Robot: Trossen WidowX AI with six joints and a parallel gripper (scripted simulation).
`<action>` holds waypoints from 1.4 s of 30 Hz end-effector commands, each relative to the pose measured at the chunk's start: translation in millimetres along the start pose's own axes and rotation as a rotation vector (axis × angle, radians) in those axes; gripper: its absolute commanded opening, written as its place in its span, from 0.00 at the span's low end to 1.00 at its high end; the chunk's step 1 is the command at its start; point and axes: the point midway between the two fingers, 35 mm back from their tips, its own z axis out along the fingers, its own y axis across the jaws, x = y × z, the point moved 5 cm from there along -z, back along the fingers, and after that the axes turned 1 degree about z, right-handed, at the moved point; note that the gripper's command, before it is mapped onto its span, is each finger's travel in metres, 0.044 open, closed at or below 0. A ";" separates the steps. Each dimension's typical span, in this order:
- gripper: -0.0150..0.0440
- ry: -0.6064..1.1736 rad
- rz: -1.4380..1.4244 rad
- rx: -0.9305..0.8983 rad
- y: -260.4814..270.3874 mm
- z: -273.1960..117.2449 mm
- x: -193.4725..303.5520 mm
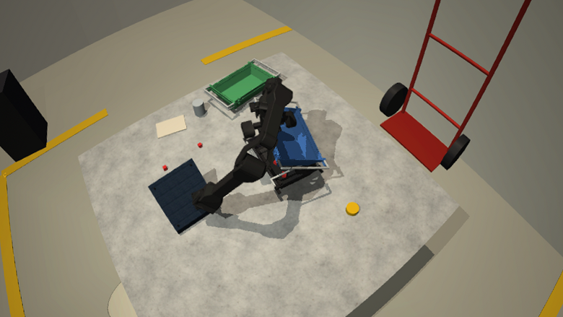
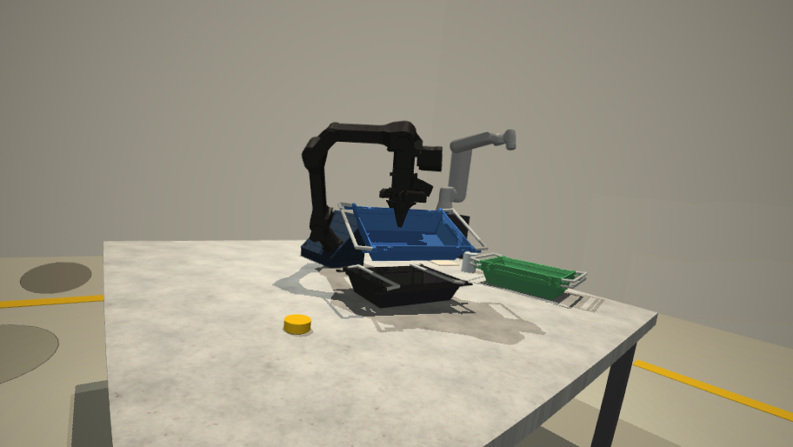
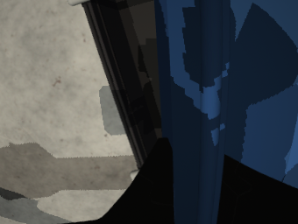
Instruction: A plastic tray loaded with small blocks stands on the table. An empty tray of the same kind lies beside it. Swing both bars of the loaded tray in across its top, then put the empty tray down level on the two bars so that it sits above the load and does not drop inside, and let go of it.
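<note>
My gripper (image 2: 400, 221) (image 3: 173, 146) is shut on the near-arm long wall of the empty blue tray (image 1: 313, 138) (image 2: 410, 253) (image 3: 188, 184). The blue tray hangs above the black tray (image 1: 297, 179) (image 2: 410, 295) (image 3: 111, 57), with a gap between them in the exterior view, and tilts down away from the arm. Its own bars stick out at its ends. The black tray stands on the table with red blocks (image 1: 284, 175) inside. Its two wire bars (image 2: 379, 277) lie inward across its top. The blue tray and the arm hide much of the load.
A green tray (image 1: 244, 83) (image 2: 522, 279) stands beyond the black one. A grey cylinder (image 1: 198, 108), a beige plate (image 1: 170, 126) and two loose red blocks (image 1: 200, 144) (image 1: 164, 167) lie on the arm's side. A yellow disc (image 1: 352, 208) (image 2: 296, 323) lies on the other side.
</note>
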 end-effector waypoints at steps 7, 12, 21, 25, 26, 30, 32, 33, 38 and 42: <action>0.25 -0.012 0.007 0.022 -0.5 -6.3 -1.1; 0.25 -0.012 0.007 0.022 -0.5 -6.3 -1.1; 0.25 -0.012 0.007 0.022 -0.5 -6.3 -1.1; 0.25 -0.010 0.008 0.021 0.6 -6.1 -7.3; 0.25 -0.010 0.008 0.020 1.2 -6.0 -10.5; 0.25 -0.007 0.008 0.018 3.6 -5.5 -22.6; 0.25 -0.007 0.008 0.018 3.4 -5.3 -23.0; 0.25 -0.007 0.008 0.018 3.2 -5.3 -22.6; 0.25 -0.007 0.008 0.018 2.7 -5.3 -21.6; 0.25 -0.007 0.008 0.018 3.2 -5.5 -22.3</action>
